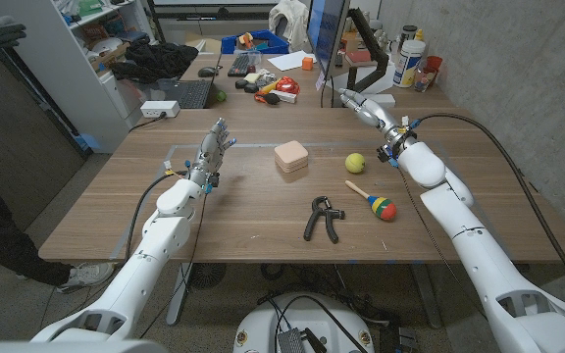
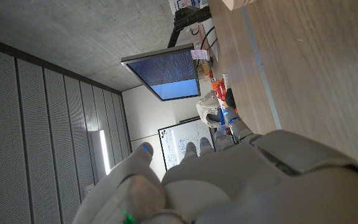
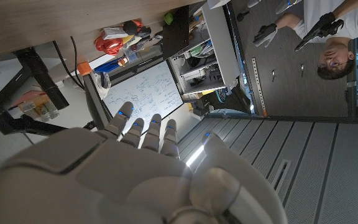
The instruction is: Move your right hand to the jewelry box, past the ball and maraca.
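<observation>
Here, a closed pink jewelry box (image 1: pixel 291 157) sits mid-desk (image 1: pixel 243 211), contents hidden. The yellow ball (image 1: pixel 355 162) and maraca (image 1: pixel 372 200) lie right of it. The right hand (image 1: pixel 361 106), fingers spread and empty, hovers beyond the ball.

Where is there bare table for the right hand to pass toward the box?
Bare wood lies behind the yellow-green ball, between right hand and pink square jewelry box. Crowded nearer the front: colourful wooden maraca, black hand-grip exerciser.

Before me, non-task items: black hand-grip exerciser (image 1: pixel 323 218), toward the worktop (image 1: pixel 243 211) near edge, middle. Laptop (image 1: pixel 182 94) and white box (image 1: pixel 159 108) by far left corner. Monitor (image 1: pixel 325 26) past far edge. White bottle (image 1: pixel 409 63) near far right corner.
</observation>
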`<state>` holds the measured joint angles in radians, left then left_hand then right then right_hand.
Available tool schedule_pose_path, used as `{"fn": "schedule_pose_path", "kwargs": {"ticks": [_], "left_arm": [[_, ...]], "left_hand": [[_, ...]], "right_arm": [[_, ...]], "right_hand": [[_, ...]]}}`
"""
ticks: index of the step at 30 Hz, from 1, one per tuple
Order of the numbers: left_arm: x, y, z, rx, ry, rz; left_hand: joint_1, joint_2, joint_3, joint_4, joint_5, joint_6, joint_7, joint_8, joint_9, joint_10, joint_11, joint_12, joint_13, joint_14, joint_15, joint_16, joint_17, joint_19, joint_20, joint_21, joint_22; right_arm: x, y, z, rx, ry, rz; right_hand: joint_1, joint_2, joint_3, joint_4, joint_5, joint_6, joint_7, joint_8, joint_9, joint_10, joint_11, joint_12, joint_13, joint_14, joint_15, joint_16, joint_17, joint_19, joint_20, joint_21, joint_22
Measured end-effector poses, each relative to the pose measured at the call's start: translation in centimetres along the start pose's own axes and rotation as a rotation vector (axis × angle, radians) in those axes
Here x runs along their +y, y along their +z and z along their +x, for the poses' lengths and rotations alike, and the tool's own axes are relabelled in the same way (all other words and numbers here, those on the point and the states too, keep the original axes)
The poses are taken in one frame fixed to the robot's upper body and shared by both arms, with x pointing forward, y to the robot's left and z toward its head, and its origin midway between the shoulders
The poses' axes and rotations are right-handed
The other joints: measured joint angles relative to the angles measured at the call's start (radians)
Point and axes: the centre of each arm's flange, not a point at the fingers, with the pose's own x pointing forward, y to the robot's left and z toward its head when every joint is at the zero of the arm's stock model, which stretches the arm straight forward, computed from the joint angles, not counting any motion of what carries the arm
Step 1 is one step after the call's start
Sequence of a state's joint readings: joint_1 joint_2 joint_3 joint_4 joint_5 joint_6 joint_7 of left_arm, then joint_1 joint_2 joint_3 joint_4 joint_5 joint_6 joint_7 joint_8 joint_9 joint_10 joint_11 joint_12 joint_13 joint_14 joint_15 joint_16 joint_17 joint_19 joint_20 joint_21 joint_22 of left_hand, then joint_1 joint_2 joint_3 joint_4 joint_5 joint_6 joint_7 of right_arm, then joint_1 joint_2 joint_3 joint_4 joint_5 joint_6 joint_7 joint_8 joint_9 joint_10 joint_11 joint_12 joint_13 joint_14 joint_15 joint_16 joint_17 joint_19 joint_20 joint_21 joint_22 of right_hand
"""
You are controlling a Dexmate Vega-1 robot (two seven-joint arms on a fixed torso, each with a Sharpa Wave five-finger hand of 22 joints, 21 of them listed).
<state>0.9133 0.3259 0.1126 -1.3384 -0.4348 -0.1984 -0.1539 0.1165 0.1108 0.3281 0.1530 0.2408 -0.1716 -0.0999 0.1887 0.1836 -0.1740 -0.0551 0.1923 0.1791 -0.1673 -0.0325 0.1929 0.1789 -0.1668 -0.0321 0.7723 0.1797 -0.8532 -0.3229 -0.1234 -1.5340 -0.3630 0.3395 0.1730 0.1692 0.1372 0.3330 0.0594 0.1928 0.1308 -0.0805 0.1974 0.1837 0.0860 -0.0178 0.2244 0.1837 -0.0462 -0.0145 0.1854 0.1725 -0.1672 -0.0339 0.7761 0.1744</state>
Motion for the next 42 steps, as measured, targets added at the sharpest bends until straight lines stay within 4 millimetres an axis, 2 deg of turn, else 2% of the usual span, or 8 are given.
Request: {"fn": "schedule_pose_path", "kwargs": {"ticks": [29,42], "left_arm": [[0.4,0.1,-0.1,-0.011,-0.001,0.015],[0.7,0.3,-0.1,-0.015,-0.001,0.028]], "left_hand": [[0.000,0.000,0.000,0.000,0.000,0.000,0.000,0.000,0.000,0.000,0.000,-0.001,0.000,-0.004,0.004,0.000,0.000,0.000,0.000,0.000,0.004],[0.000,0.000,0.000,0.000,0.000,0.000,0.000,0.000,0.000,0.000,0.000,-0.001,0.000,-0.004,0.004,0.000,0.000,0.000,0.000,-0.007,0.004]], "right_arm": [[1.1,3.0,1.3,-0.070,0.042,-0.213],[1.8,4.3,1.8,-0.094,0.066,-0.321]], "right_hand": [[0.038,0.012,0.019,-0.019,0.000,0.018,-0.011,0.000,0.000,0.011,-0.011,0.000,-0.002,0.009,-0.009,0.000,-0.005,0.008,0.000,-0.008,0.000],[0.066,0.021,0.041,-0.033,-0.005,0.027,-0.020,0.000,0.000,0.018,-0.018,0.000,-0.002,0.022,-0.018,0.000,-0.005,0.017,0.002,-0.012,0.000]]}}
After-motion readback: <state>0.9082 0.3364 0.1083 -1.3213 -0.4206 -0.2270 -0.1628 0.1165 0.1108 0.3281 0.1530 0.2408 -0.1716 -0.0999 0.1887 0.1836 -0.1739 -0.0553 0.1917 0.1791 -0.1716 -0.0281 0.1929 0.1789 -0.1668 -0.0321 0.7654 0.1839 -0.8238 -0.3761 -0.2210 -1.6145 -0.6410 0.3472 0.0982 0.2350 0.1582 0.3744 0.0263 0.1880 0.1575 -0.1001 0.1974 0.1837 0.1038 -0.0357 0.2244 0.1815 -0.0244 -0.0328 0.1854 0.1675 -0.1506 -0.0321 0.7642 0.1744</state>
